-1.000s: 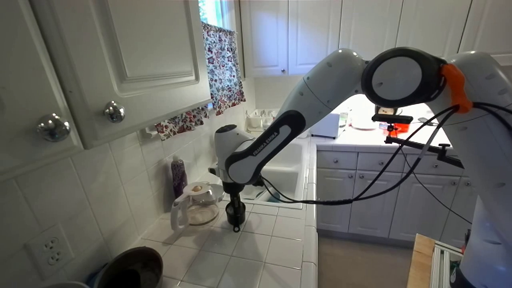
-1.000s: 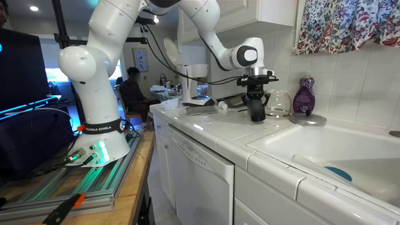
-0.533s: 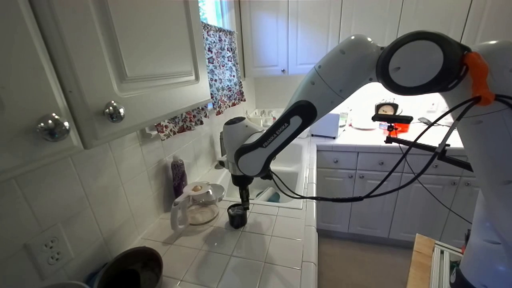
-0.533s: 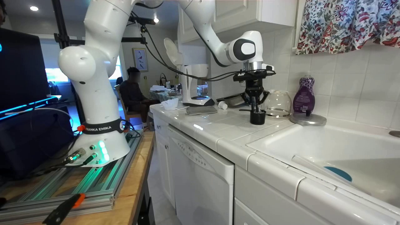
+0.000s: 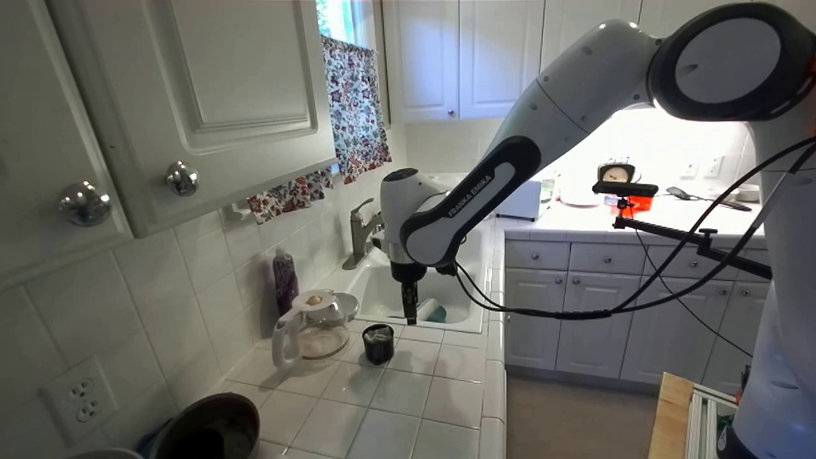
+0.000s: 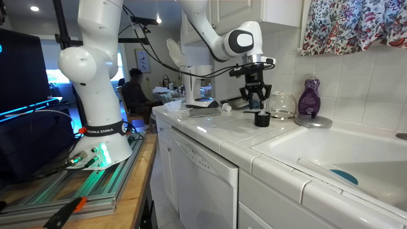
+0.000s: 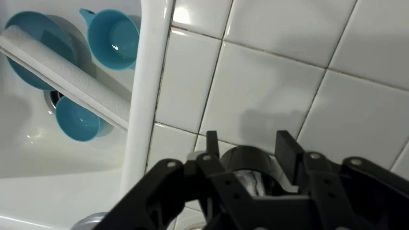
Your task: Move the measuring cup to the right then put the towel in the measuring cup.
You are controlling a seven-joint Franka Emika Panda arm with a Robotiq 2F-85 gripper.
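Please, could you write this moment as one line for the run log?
measuring cup: upright on counter | towel: inside it, top showing | gripper: open, empty, clear of both

The premises are a kitchen, evidently in a home. Observed: a white square-tiled countertop (image 5: 398, 390), an inset white basin sink (image 6: 318, 140), a grey metal faucet (image 5: 358, 237), white panelled cabinets (image 5: 245, 70) with round shiny knobs (image 5: 183, 178), a flat-fronted white dishwasher (image 6: 205, 184) and an upright white coffee maker (image 6: 203, 70). A multicoloured floral fabric curtain (image 6: 356, 27) hangs at a bright window (image 5: 336, 19). Beyond are a cloth-covered table (image 6: 166, 98) and a rectangular framed picture (image 6: 142, 60).
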